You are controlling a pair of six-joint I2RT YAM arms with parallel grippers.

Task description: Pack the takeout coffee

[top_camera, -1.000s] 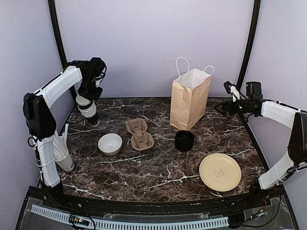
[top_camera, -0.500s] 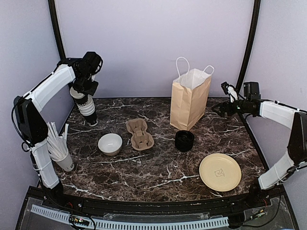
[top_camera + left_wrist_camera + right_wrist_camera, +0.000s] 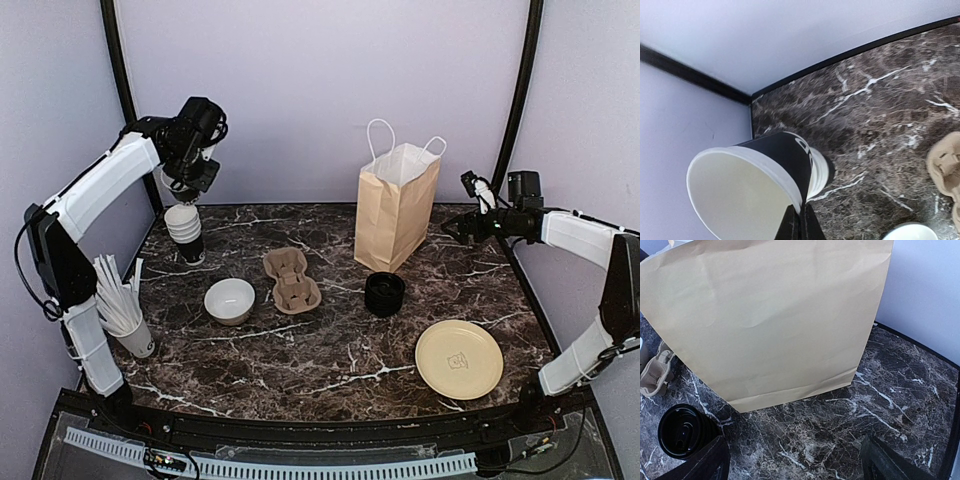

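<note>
No lidded takeout coffee is in view. My left gripper [image 3: 801, 220] [image 3: 189, 198] is shut on the rim of a lidless black paper cup [image 3: 775, 160] with a white inside. That cup hangs tilted, its base close to the white rims of the nested cup stack [image 3: 824, 172] [image 3: 186, 238] at the table's far left. My right gripper [image 3: 795, 467] [image 3: 462, 228] is open and empty, well above the table to the right of the brown paper bag [image 3: 770, 315] [image 3: 396, 215], which stands upright and open.
A low stack of black lids [image 3: 384, 293] [image 3: 682, 432] sits in front of the bag. A cardboard cup carrier [image 3: 291, 280] and a white bowl [image 3: 229, 300] lie centre-left, a yellow plate [image 3: 459, 358] front right. A cup of white sticks [image 3: 125, 315] stands beside the left arm.
The left wrist has risen and turned over the stack, pulling the top cup up and tilting it. The right arm has barely shifted since a second ago.
</note>
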